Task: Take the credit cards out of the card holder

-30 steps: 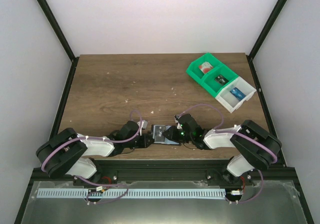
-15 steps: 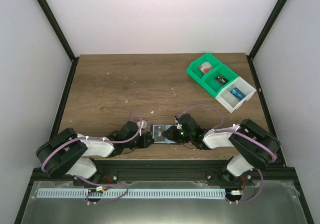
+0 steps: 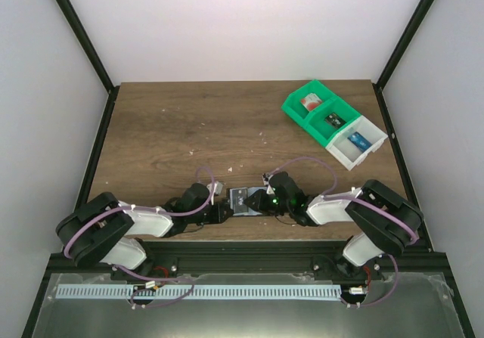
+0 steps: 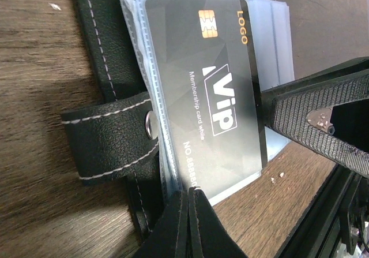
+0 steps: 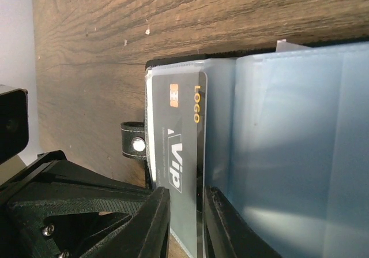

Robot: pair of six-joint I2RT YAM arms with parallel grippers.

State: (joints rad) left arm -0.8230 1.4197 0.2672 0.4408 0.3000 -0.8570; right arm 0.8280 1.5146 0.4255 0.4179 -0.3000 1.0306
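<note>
Black VIP card: protruding from card holder, right fingers closing on its edge. Left fingers are clenching shut at card holder's edge. Extraction appearing underway, unfinished.

- Top view: card holder largely covered by both claws; contents of bins too small to be named.
- Left wrist: number on VIP card partly hidden behind left claw.
- Right wrist: holder's panel cropped at the right edge; card's lower end masked by right claw, grip undetermined.
</note>
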